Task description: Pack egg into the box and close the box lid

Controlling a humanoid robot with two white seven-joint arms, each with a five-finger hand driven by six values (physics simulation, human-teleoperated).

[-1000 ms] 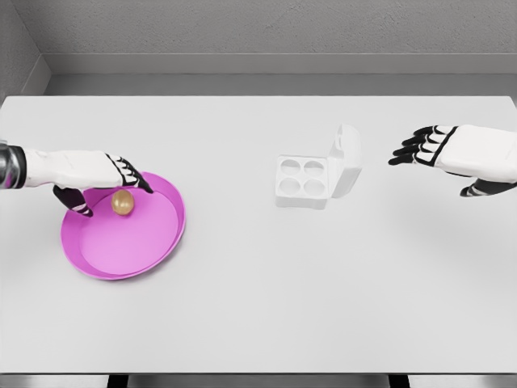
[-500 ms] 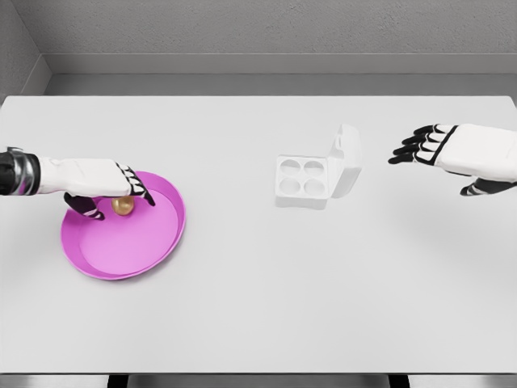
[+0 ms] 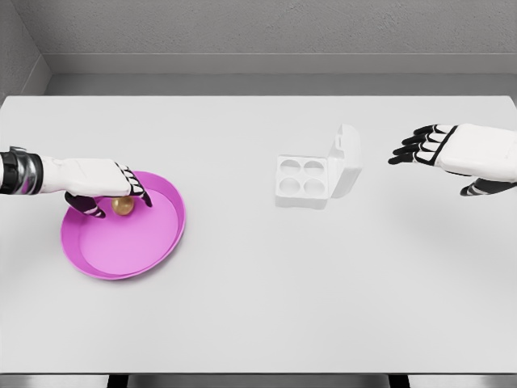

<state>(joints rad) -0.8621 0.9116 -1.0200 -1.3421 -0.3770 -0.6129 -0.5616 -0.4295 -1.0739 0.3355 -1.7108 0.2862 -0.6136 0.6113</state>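
Note:
A tan egg (image 3: 123, 208) lies in the back part of a pink plate (image 3: 121, 242) at the table's left. My left hand (image 3: 117, 196) sits low over the egg and hides its top. The thumb is on the egg's left and the fingers (image 3: 137, 192) arch over its right. They look spread around the egg rather than clamped on it, and the egg still rests on the plate. The white egg box (image 3: 303, 182) stands right of centre with four empty cups, its lid (image 3: 346, 162) raised on the right side. My right hand (image 3: 420, 145) hovers open to the right of the lid.
The white table (image 3: 258, 307) runs to a grey back wall (image 3: 258, 32). Its front edge is near the bottom of the view. Between the plate and the box lies bare tabletop.
My left hand has dropped from above the egg down onto it, covering its upper part, and then barely moved. The right hand, box and plate have stayed put.

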